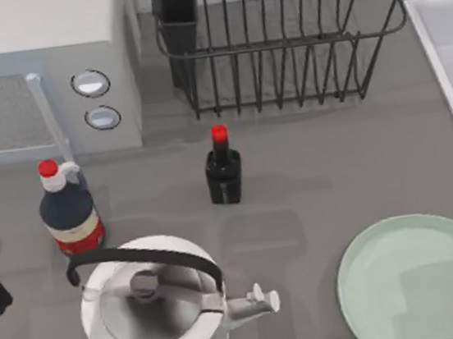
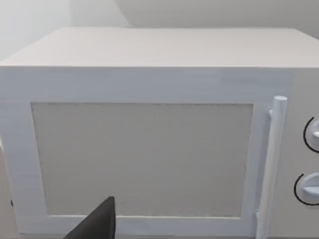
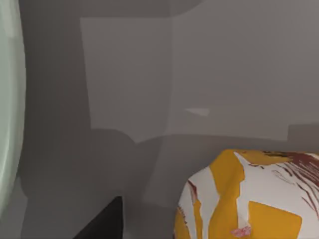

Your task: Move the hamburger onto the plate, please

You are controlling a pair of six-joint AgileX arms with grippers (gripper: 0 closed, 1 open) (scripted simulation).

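Even, soft overhead light, no glare; faint blocky shadows on the table (image 1: pixel 333 165) and the plate (image 1: pixel 386 257).

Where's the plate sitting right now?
The plate lies at the near right corner of the table in the top view, right of the white kettle; its mint rim shows in the right wrist view.

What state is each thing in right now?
hamburger: on the grey table beside the plate, not on it.
plate: bare, nothing on it.
microwave: door shut.
kettle: upright, lid on.
red-capped bottle: upright, capped.
small dark bottle: upright, capped.
dish rack: holds nothing I can see.
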